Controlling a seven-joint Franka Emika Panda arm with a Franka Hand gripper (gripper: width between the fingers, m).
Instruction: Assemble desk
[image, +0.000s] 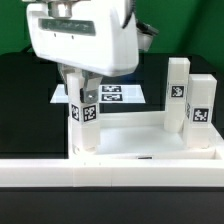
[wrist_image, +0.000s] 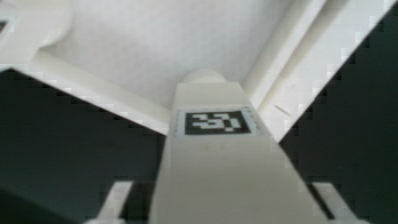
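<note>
The desk's white rimmed tabletop (image: 150, 137) lies behind the long bar. One white tagged leg (image: 84, 118) stands upright at the tabletop's corner on the exterior view's left. My gripper (image: 84, 100) comes down from above, and its fingers close on the upper part of this leg. In the wrist view the leg (wrist_image: 222, 150) runs down between my fingers (wrist_image: 116, 200) toward the tabletop's inside (wrist_image: 143, 45). My gripper (wrist_image: 221, 196) sits astride it. Two more legs (image: 178, 90) (image: 200, 112) stand upright on the exterior view's right side of the tabletop.
A long white bar (image: 110, 175) spans the foreground in front of the tabletop. The marker board (image: 112, 95) lies flat on the black table behind the tabletop. The gripper's large white body fills the upper left of the exterior view.
</note>
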